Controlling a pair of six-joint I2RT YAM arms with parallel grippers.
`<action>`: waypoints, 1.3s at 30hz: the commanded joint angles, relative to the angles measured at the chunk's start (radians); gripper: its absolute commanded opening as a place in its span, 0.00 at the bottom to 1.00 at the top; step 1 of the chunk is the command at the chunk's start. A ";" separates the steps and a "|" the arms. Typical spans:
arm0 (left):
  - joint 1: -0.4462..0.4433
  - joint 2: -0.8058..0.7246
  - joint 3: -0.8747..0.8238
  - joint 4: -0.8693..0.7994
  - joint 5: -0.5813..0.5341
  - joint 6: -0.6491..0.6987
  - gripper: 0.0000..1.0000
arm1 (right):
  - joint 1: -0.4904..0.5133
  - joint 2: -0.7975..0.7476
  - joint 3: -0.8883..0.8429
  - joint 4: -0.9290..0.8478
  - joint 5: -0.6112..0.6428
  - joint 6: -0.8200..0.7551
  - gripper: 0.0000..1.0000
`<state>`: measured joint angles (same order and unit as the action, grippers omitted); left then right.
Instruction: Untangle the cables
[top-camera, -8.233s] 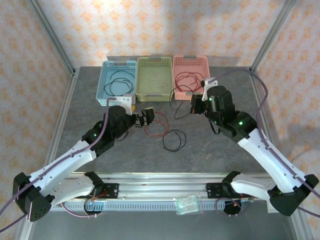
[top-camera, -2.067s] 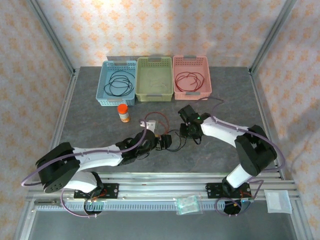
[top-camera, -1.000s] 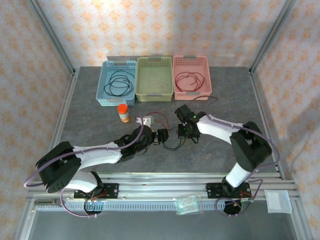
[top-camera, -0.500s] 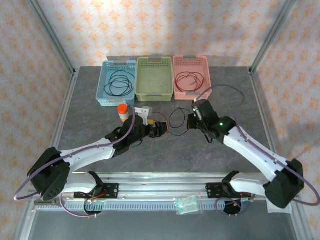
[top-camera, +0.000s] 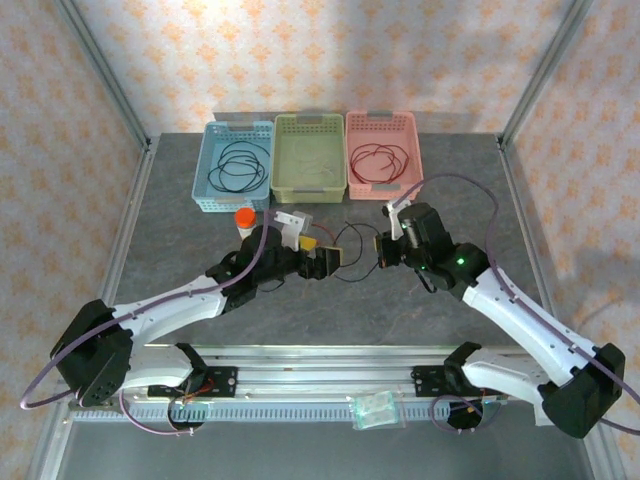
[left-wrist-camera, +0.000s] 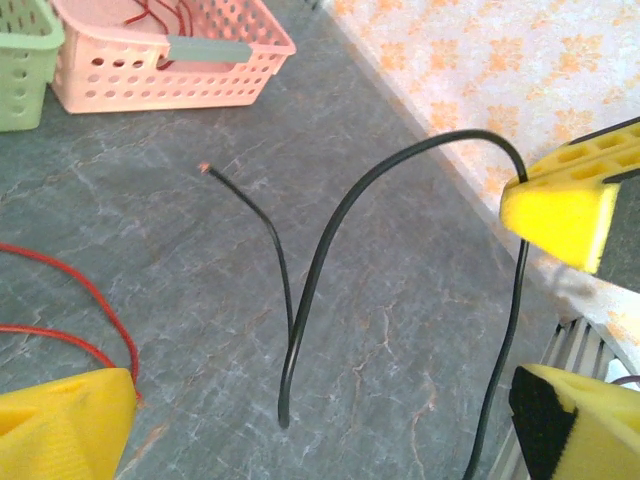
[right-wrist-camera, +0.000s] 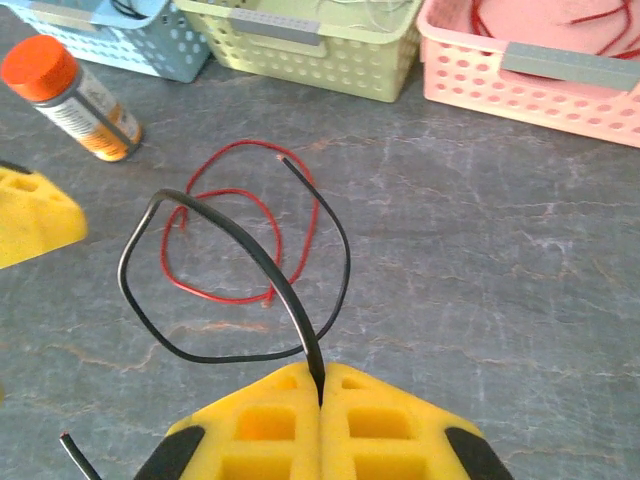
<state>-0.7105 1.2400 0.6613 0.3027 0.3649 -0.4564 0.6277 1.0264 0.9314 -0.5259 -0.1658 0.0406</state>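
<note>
Black cable (right-wrist-camera: 346, 262) is looping leftward from the clenched right hand (right-wrist-camera: 322, 375), its bend dangling toward the gape of the released left hand (left-wrist-camera: 320, 435).

Top view high overhead; wrist views low, close, sharing black cable (left-wrist-camera: 296, 335).

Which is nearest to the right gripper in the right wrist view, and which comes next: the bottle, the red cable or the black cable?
1. Black cable: clamped in the right gripper, looping up to the left.
2. Red cable: lying just beyond it, slightly left.
3. Bottle: farthest, up at the far left.
</note>
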 joint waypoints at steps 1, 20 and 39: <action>0.009 -0.007 0.036 -0.024 0.019 0.047 0.95 | 0.006 -0.039 0.020 -0.001 -0.069 -0.040 0.00; 0.010 0.016 0.036 0.016 0.092 0.040 0.27 | 0.006 -0.053 0.033 0.001 -0.109 -0.054 0.00; 0.009 -0.132 0.128 -0.123 -0.022 0.029 0.00 | 0.006 -0.084 0.057 0.092 -0.161 0.009 0.30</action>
<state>-0.7059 1.1572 0.7349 0.2165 0.3927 -0.4248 0.6277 0.9668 0.9485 -0.5030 -0.2909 0.0303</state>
